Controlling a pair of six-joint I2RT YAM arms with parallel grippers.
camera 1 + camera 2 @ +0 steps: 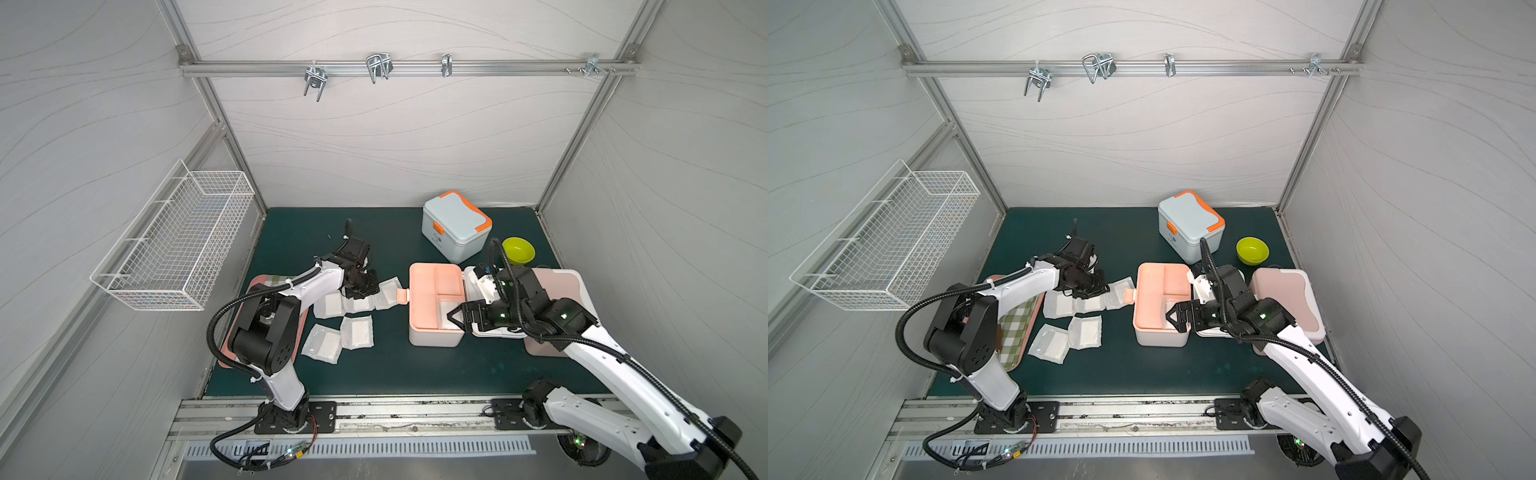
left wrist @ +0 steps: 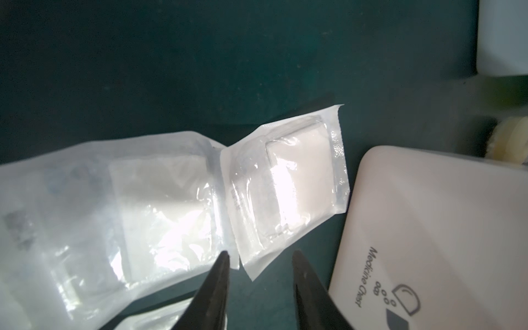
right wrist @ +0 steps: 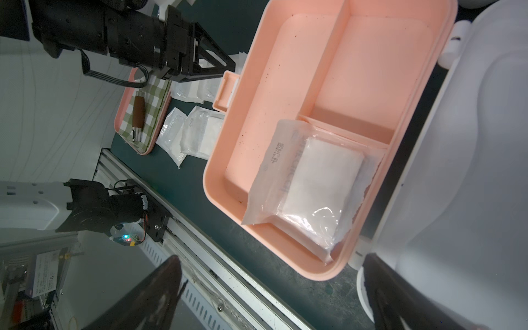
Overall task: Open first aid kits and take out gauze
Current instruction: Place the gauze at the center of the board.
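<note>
My right tool (image 1: 455,319), spread wide, hangs over the gauze pouch (image 3: 314,183) leaning in the open box's (image 1: 428,336) lower-right compartment, right of centre; its slick wrap may slip my pinch or snag the divider (image 3: 345,125), my half-open left tool (image 2: 261,254) empty.

Mid-surface: white-and-peach kit (image 1: 1160,336), lid lying flat at its right side under the right arm, peach insert exposed. Right claw (image 1: 1172,322), jaws spread, hangs over the insert's near right compartment. Five gauze pouches (image 1: 1086,331) lie on the green surface (image 1: 1142,374) left of that kit, with the left claw (image 1: 1094,289) just above the rear row. Blue kit (image 1: 1190,224) and pink kit (image 1: 1287,299) have lids on.
</note>
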